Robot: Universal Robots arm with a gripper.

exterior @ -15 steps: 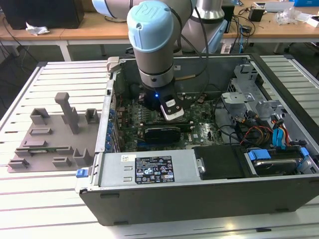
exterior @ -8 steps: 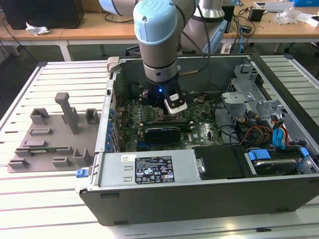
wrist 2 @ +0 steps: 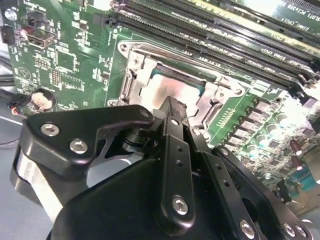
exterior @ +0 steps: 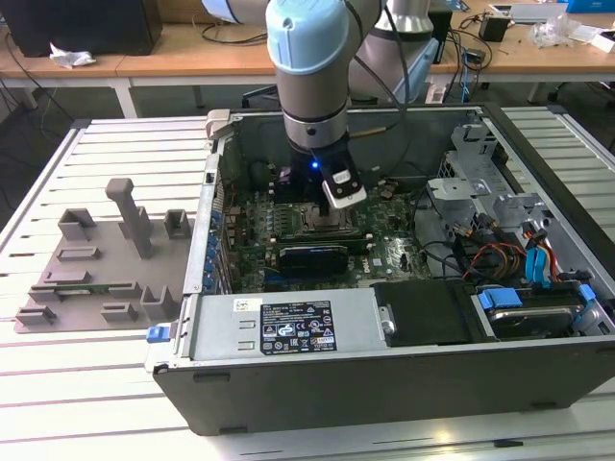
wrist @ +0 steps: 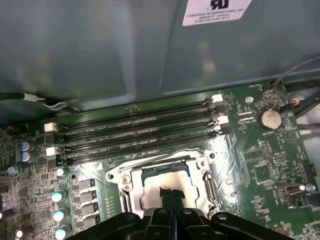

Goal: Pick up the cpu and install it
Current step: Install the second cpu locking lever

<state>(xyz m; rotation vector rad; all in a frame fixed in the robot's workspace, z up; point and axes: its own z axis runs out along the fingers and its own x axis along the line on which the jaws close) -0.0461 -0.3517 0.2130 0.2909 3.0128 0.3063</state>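
Cpu (wrist: 160, 184), small flat square silver-grey metal-topped chip: seated in the metal socket frame (wrist: 200, 162) on the green motherboard (wrist: 260, 165); light, rigid, slick, likely fragile beneath, best held by edges; black gripper (wrist: 167, 194) clenched, fingertips together upon it.

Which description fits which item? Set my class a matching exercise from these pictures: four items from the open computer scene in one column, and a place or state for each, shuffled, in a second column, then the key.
Items
1. cpu
2. gripper
3. coin battery
4. grey tray

Descriptions
A. lies on the slatted table, outside the computer case
B. round and silver, sits on the green board away from the socket
C. sits in the metal socket frame on the green board
D. tips close together, right over the shiny chip

Pairs: 1-C, 2-D, 3-B, 4-A
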